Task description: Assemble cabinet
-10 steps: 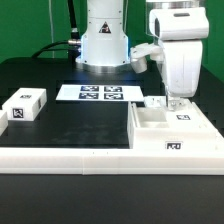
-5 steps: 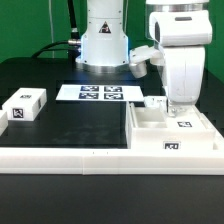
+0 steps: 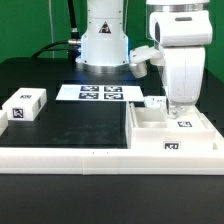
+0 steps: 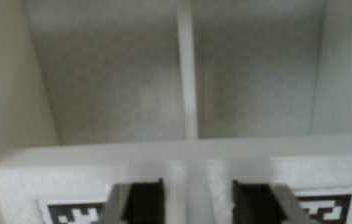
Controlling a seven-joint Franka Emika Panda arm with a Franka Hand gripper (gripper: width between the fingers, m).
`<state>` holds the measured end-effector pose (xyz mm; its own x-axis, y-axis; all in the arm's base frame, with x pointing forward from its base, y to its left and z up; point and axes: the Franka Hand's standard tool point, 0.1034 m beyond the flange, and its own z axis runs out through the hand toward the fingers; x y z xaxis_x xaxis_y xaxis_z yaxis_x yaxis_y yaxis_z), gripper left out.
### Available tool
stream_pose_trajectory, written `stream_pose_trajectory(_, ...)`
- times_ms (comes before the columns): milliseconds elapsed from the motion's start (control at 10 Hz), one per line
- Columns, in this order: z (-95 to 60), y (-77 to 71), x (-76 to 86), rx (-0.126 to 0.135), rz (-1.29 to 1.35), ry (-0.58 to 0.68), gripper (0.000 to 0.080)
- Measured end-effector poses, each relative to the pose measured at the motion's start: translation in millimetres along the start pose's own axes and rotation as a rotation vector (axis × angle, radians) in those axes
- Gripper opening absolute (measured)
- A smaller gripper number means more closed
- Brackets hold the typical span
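The cabinet [image 3: 160, 135], a large white box with inner compartments and a tag on its front, lies at the exterior view's right. My gripper [image 3: 176, 108] reaches down into it. It is opening on a small tagged white drawer block [image 3: 183, 124] that sits low inside the cabinet. In the wrist view the gripper [image 4: 198, 205] is letting go of this block [image 4: 198, 165], with dark fingers [image 4: 146, 200] on either side of its middle and tags beside them. Beyond it show the cabinet's inner walls [image 4: 120, 80] and a thin divider. Another tagged drawer block [image 3: 27, 105] lies at the far left.
The marker board [image 3: 100, 93] lies at the back middle, in front of the robot's base [image 3: 103, 45]. A long white border rail [image 3: 70, 155] runs along the front. A small tagged piece [image 3: 157, 101] shows at the cabinet's back edge.
My gripper has moved a little toward the front with the tagged block, and is now opening. Nothing else has moved in the last half second.
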<state>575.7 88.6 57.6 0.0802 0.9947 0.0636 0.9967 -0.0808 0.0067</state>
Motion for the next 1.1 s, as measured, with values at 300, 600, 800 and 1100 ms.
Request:
stream_pose_trajectory(300,0.0,0.1,-0.3,0.000,0.000,0.000,0.0616)
stream_pose_trajectory(600,-0.9,0.1,-0.3,-0.001,0.001,-0.001,0.0788)
stream_pose_trajectory(800,-15.1,-8.1,-0.6,-0.006,0.005,-0.011,0.0796)
stream_pose_trajectory(1100,-38.5,-31.2,0.7,-0.012,0.014,-0.029,0.0797)
